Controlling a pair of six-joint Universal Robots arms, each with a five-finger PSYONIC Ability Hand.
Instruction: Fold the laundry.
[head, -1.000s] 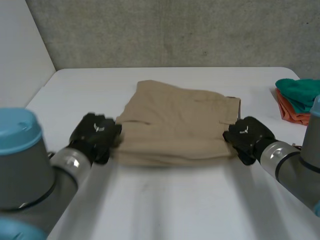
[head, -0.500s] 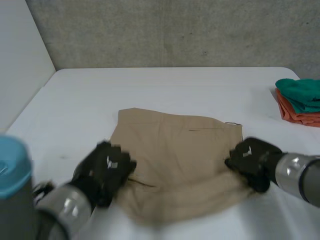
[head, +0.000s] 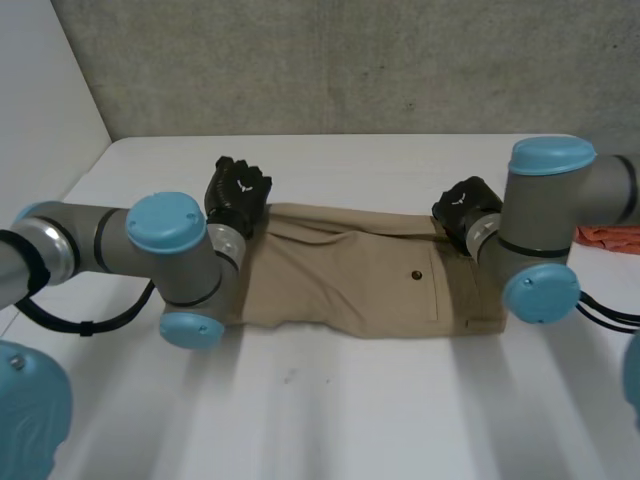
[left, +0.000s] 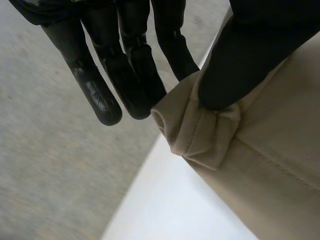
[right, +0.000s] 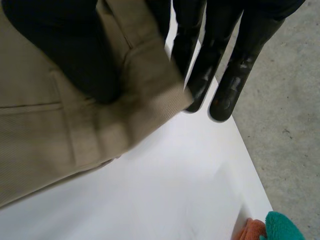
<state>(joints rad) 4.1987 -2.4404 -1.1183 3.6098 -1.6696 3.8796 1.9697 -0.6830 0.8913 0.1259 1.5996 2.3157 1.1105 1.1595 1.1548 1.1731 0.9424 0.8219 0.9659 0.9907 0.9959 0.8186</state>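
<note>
Tan shorts (head: 350, 285) lie folded in a long band across the middle of the white table (head: 400, 400), a buttoned back pocket facing up. My left hand (head: 238, 193) is at the band's far left corner. In the left wrist view its thumb (left: 240, 60) presses that bunched corner of the shorts (left: 270, 165) against the straight fingers. At the far right corner is my right hand (head: 465, 207). The right wrist view has the waistband edge of the shorts (right: 60, 140) lying between its thumb and its straight fingers (right: 235, 75).
A stack of folded clothes, teal on orange (right: 280, 227), sits near the table's right edge, partly behind my right arm (head: 540, 230). A grey wall rises behind the far edge of the table. Bare table surface lies in front of the shorts.
Both hands swung from the near side to the far side, carrying the shorts' edge over. The shorts now lie as a narrower band with the pocket side up.
</note>
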